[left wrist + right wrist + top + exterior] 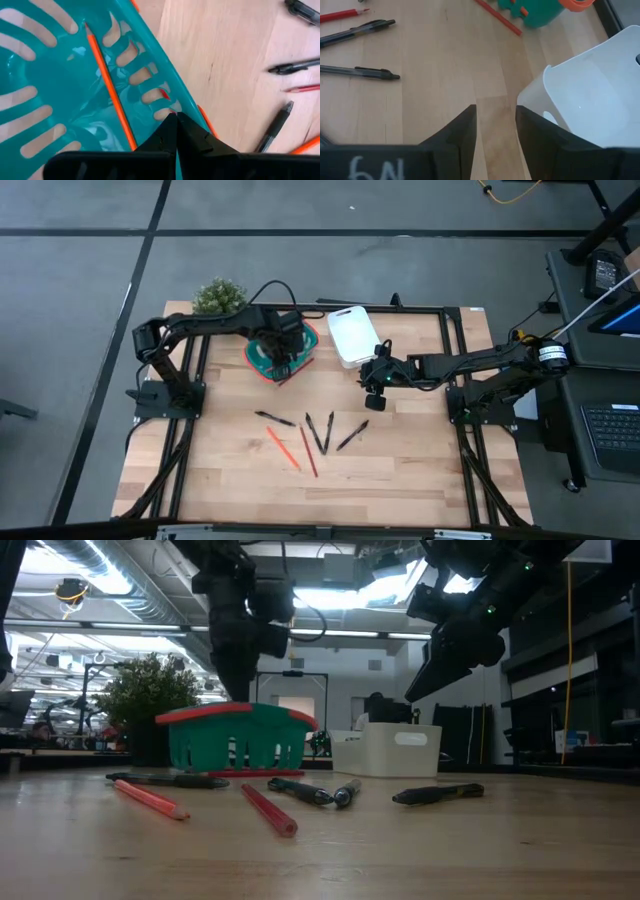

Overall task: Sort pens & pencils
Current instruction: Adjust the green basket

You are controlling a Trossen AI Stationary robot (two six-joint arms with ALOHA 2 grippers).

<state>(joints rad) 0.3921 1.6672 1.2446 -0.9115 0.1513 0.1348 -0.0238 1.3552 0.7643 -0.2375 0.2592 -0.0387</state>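
Table: a pale wooden top (pixel 400 470) with a dark frame around it; the arms reach in from opposite sides.
Left arm: stretches from the left edge to the green basket; the left gripper (pixel 281 366) hangs over the basket's near rim, fingers pressed together, nothing between them.
Right arm: comes in from the right edge; the right gripper (pixel 376 387) hovers just near of the white bin, its fingers (pixel 462 131) parted with only bare wood in the gap.
White bin: a white container (pixel 351 334) at the far middle, right of the basket.
Green basket: teal slotted basket with a red rim (pixel 262 356), far left of centre; one orange pencil (pixel 111 92) lies inside it.
Plant: a small green bush (pixel 219 296) at the far left corner.
Pens: four black pens (pixel 320 432) lie near the middle, fanned out on the wood.
Pencils: two red-orange pencils (pixel 283 448) lie among the pens, toward the left, angled near.
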